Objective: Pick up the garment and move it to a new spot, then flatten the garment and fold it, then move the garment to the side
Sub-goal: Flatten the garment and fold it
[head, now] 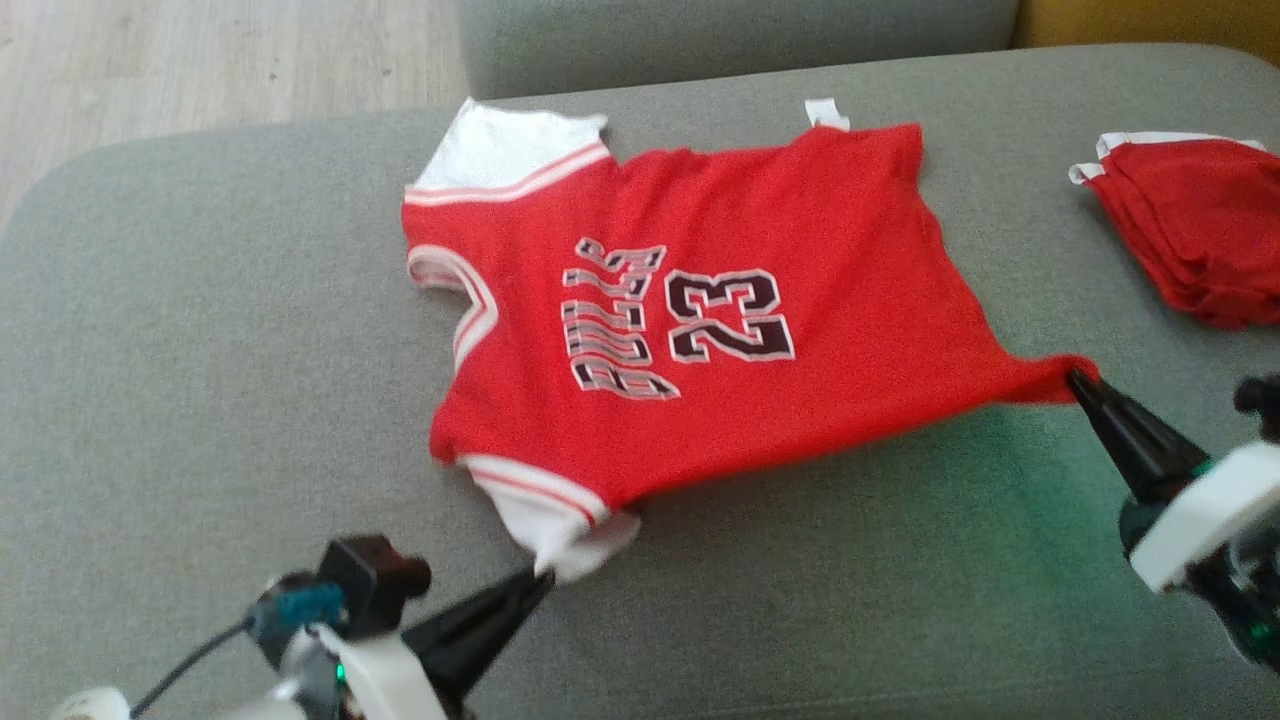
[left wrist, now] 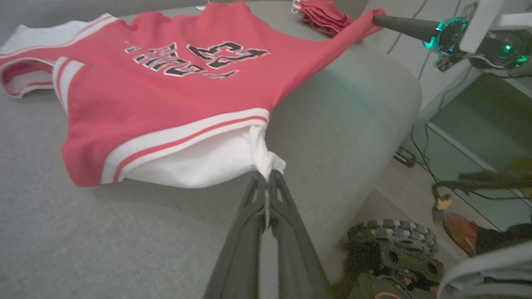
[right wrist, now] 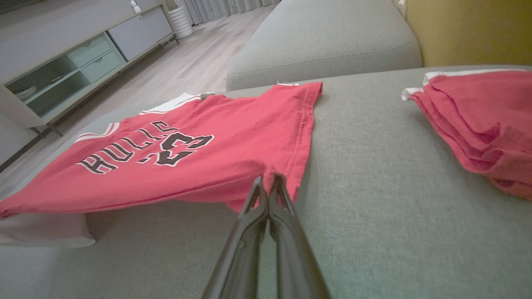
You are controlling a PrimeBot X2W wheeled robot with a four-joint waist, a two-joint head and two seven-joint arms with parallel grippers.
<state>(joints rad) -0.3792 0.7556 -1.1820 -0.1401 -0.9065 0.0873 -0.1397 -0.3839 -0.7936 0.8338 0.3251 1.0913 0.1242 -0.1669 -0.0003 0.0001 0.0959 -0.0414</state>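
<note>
Closest in, the left gripper (head: 543,580) has its two dark fingers pressed together on the tip of a white sleeve of the jersey (head: 700,300), and the cloth bunches where they nip it. Off to the right, the right gripper (head: 1078,380) is likewise clamped, pinching a red hem corner drawn out into a point. Between the two grips the near edge of the jersey hangs taut and slightly raised, with shadow under it, while the far edge and the other white sleeve rest on the grey cushion (head: 200,350). The jersey lies print side up, nearly spread, in the middle of the cushion. Beyond the right gripper, well apart from the jersey, sits a stack of folded red garments (head: 1190,230). My reading: the pick-up and move look done, and flattening is in hand. The near edge has yet to be laid down smooth, no fold is made, and the shift to the side is not yet done.
</note>
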